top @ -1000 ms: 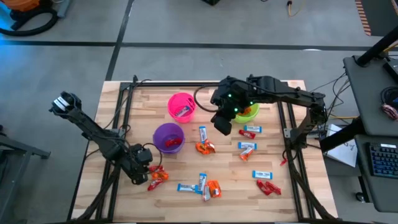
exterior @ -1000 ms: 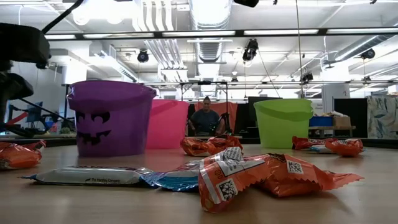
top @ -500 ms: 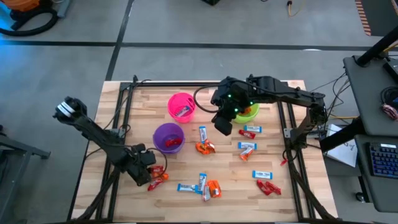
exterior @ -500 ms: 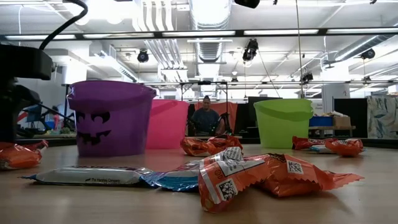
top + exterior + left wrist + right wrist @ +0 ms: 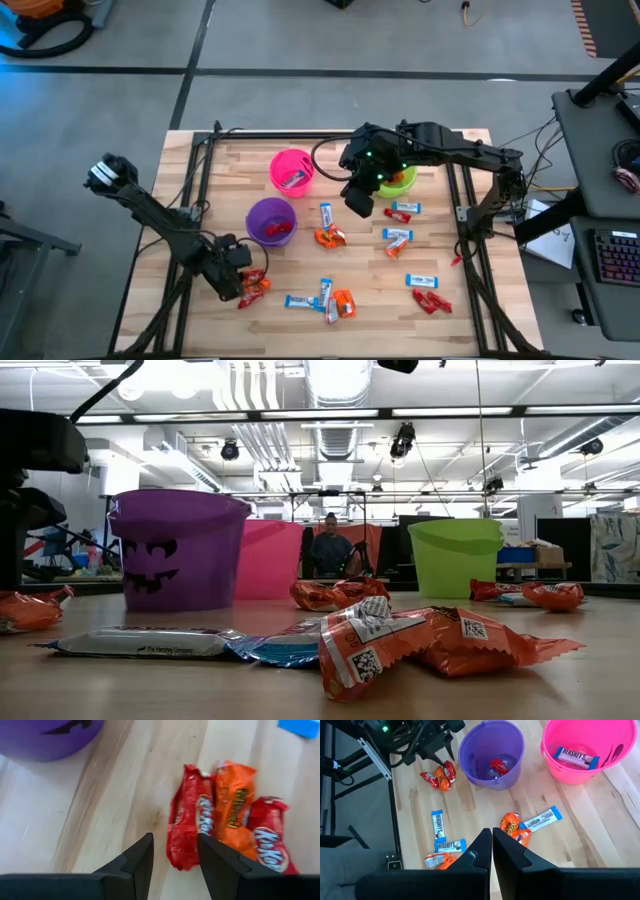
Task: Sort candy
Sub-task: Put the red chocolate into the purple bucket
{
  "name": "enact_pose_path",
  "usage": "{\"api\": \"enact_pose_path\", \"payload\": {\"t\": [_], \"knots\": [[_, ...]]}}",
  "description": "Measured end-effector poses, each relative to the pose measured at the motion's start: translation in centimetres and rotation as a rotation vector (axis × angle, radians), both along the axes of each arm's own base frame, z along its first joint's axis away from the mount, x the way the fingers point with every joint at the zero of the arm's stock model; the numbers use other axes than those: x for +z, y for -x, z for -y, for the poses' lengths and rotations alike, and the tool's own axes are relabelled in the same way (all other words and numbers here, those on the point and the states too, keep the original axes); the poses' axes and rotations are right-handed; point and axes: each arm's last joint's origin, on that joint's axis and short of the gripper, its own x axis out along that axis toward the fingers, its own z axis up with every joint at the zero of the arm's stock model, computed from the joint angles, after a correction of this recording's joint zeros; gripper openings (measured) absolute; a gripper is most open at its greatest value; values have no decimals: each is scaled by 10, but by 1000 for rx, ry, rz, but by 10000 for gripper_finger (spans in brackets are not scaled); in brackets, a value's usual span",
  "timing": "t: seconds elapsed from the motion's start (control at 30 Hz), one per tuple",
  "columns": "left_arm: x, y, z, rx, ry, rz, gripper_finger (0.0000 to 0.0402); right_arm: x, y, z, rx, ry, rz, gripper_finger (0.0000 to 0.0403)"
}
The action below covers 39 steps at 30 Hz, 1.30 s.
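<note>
Candy lies scattered on the wooden table. A cluster of two red wrappers and one orange [image 5: 252, 285] sits near the left front. My left gripper [image 5: 236, 274] is open just beside it. In the left wrist view the gripper [image 5: 175, 851] stands with a finger on either side of one end of a red sweet [image 5: 189, 832]; no touch shows. My right gripper [image 5: 358, 200] is shut [image 5: 492, 845] and hangs over the table next to the green cup [image 5: 400, 181]. Blue-and-white bars [image 5: 397, 236] and orange sweets [image 5: 329, 237] lie mid-table.
The pink cup [image 5: 292, 170] holds a blue-and-white bar, and the purple cup [image 5: 271, 221] holds a red sweet. More bars and an orange sweet [image 5: 342, 303] lie at the near edge, with red sweets [image 5: 432, 301] at the near right. A black frame [image 5: 205, 150] runs around the table's edges.
My left arm has moved down a little, bringing its gripper closer to the red and orange cluster. The candy has not moved.
</note>
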Motion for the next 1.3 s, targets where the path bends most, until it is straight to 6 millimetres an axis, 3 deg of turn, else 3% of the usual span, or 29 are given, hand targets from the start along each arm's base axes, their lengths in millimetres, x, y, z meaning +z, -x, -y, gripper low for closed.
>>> {"api": "enact_pose_path", "payload": {"t": [0.57, 0.83, 1.03, 1.17, 1.3], "knots": [[-21, 1, 1, -58, -28, -55, 132, 0, 0, 0, -3, -2, 0, 9], [-21, 1, 1, -54, -29, -54, 67, 0, 0, 0, -3, -2, 0, 9], [-17, 0, 2, -55, -20, -48, 10, 0, 0, 0, 1, 2, 1, 9], [-7, 0, 2, -57, -21, -62, 11, 0, 0, 0, 1, 6, 1, 9], [16, -1, 3, -59, -39, -83, 12, 0, 0, 1, -2, 20, 2, 9]]}}
